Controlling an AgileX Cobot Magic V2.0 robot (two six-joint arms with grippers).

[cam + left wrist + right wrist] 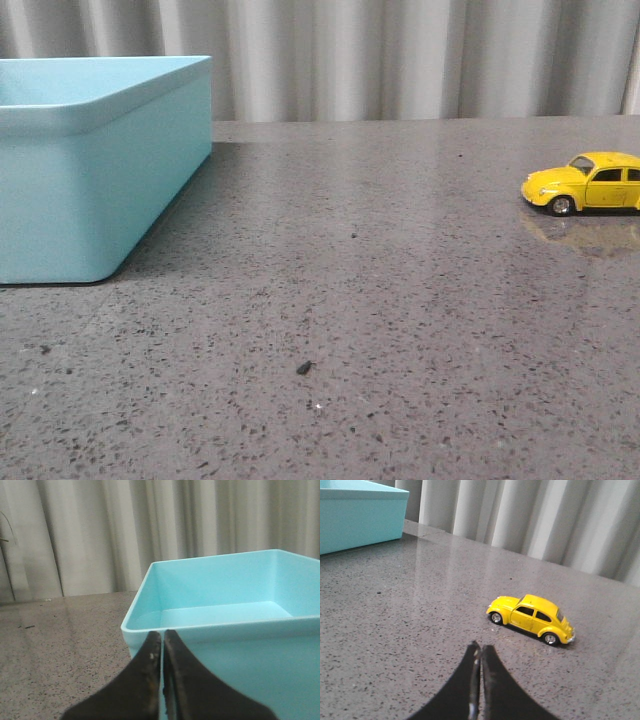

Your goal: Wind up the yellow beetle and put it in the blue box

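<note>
The yellow beetle (588,183) stands on its wheels at the right edge of the grey table, nose pointing left, partly cut off by the frame. In the right wrist view the yellow beetle (531,617) sits a short way beyond my right gripper (480,646), which is shut and holds nothing. The blue box (95,160) stands at the far left of the table. My left gripper (162,632) is shut and empty, just short of the near rim of the blue box (235,605), whose inside shows bare. Neither arm shows in the front view.
The speckled grey tabletop (350,300) stretches between box and car. A small dark speck (304,368) lies near the front middle. A pale pleated curtain (400,55) closes off the back edge of the table.
</note>
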